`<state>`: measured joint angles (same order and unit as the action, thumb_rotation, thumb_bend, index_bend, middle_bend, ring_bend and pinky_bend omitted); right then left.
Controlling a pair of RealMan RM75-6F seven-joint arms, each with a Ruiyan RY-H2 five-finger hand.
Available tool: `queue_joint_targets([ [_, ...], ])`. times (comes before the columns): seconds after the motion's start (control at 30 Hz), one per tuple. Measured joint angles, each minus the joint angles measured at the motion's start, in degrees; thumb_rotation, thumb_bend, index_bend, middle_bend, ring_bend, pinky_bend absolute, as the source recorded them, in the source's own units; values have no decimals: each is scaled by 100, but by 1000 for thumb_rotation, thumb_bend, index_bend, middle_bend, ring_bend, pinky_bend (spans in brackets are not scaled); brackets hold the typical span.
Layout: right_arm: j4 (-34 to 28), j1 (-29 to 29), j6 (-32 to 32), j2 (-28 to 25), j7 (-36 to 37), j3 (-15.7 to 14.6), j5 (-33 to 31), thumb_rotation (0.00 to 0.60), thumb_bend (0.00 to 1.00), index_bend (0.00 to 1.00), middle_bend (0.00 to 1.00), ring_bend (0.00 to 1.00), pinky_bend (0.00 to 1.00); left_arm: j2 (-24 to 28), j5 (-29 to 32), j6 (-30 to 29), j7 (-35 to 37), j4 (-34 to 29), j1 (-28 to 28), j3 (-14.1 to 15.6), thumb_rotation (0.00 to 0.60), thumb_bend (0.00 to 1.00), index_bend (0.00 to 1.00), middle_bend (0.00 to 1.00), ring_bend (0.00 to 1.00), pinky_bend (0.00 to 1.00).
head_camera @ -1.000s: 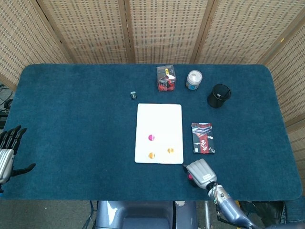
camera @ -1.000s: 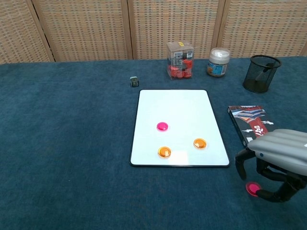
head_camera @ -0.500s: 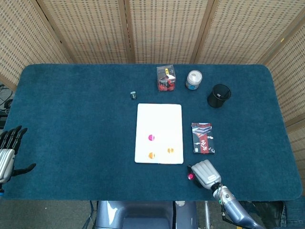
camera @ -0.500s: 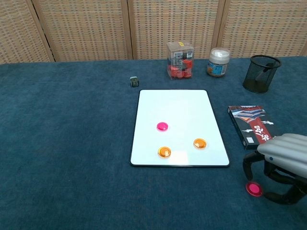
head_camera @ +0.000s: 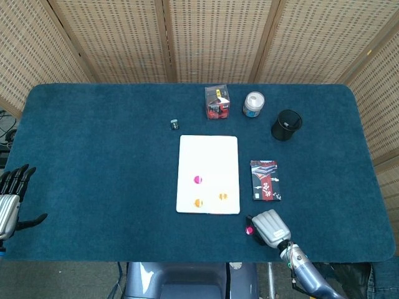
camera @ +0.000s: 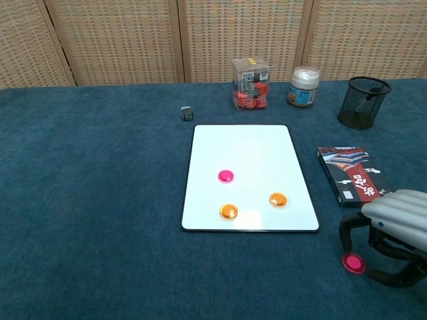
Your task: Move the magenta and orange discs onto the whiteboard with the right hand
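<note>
The whiteboard (head_camera: pixel 208 156) (camera: pixel 243 150) lies mid-table and carries one magenta disc (head_camera: pixel 197 179) (camera: pixel 225 176) and two orange discs (head_camera: pixel 197 203) (camera: pixel 228 212), (head_camera: pixel 222 196) (camera: pixel 277 199). Another magenta disc (head_camera: pixel 249 230) (camera: pixel 353 263) lies flat on the blue cloth, off the board's near right corner. My right hand (head_camera: pixel 270 227) (camera: pixel 395 235) hovers just right of that disc, its fingers arched over the cloth and its thumb low; it holds nothing. My left hand (head_camera: pixel 10 198) hovers at the far left edge with its fingers spread, and only the head view shows it.
Along the far side stand a clear box of red pieces (head_camera: pixel 217 103) (camera: pixel 251 83), a white jar (head_camera: pixel 253 104) (camera: pixel 303 86) and a black mesh cup (head_camera: pixel 286 124) (camera: pixel 361 102). A dark printed pack (head_camera: pixel 265 180) (camera: pixel 351 175) lies right of the board. A small dark item (head_camera: pixel 174 124) (camera: pixel 187 113) sits near its far left corner.
My right hand has drawn back to the right and toward the near edge. The magenta disc on the cloth has stayed put and now shows clear of the thumb.
</note>
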<state>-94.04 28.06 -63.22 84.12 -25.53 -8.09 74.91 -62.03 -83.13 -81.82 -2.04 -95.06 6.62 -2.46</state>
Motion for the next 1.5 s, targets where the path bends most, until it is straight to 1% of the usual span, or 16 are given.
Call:
queue_joint_targets([
  [0.47, 170, -115, 147, 151, -103, 122, 90, 600, 363, 405, 902, 951, 1000, 4, -15, 0, 10, -3, -1, 8, 600, 0, 0, 0, 0, 0],
  [0.97, 76, -132, 272, 121, -229, 296, 30, 600, 363, 405, 902, 951, 1000, 7, -10, -5, 12, -4, -3, 4, 600, 0, 0, 0, 0, 0],
  [1.27, 100, -153, 329, 173, -262, 339, 38, 600, 363, 405, 902, 951, 1000, 15, -5, -5, 29, -10, -4, 1, 600, 0, 0, 0, 0, 0],
  [1.37, 102, -156, 354, 175, -282, 346, 24, 600, 363, 417, 902, 951, 1000, 16, -12, -4, 33, -9, -3, 3, 600, 0, 0, 0, 0, 0],
  [1.5, 113, -160, 379, 192, -319, 369, 3, 600, 364, 470, 902, 951, 1000, 21, -13, -8, 45, -10, -4, 2, 600, 0, 0, 0, 0, 0],
])
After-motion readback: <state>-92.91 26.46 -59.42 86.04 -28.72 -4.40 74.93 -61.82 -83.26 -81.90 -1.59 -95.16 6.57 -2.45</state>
